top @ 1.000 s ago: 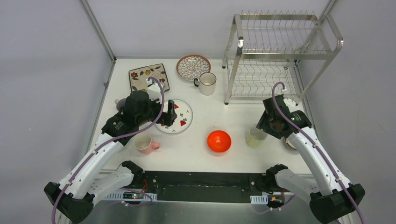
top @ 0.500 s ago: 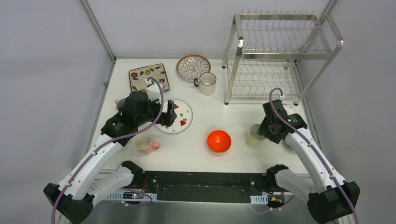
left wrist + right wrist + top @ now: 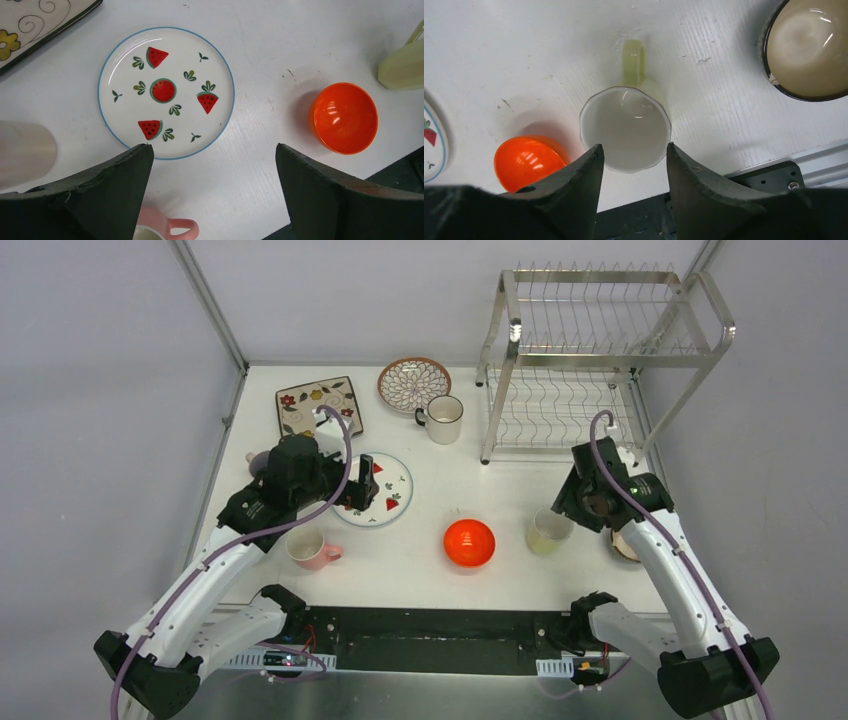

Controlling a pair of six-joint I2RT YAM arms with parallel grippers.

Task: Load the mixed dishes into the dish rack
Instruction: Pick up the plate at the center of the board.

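1. R gripper (image 3: 632, 147): jaws part-way apart, above the pale yellow cup (image 3: 624, 125). Can't tell if the pads touch it.
2. Cup sits upright, mouth up, on the table near-right, btwn orange bowl (image 3: 469, 542) & dark brown bowl (image 3: 804, 47). Its handle (image 3: 634, 57) points away from the gripper. Dish rack (image 3: 600, 359) is far right, well apart.
3. Handling, prob.: glazed ceramic, so stiff, slick, chips on wire; light. Best hold: span the body, or pinch the wall at the rim. Skip the thin handle.
4. L gripper (image 3: 212, 150): wide open, nothing held, above fruit-print plate (image 3: 166, 92).
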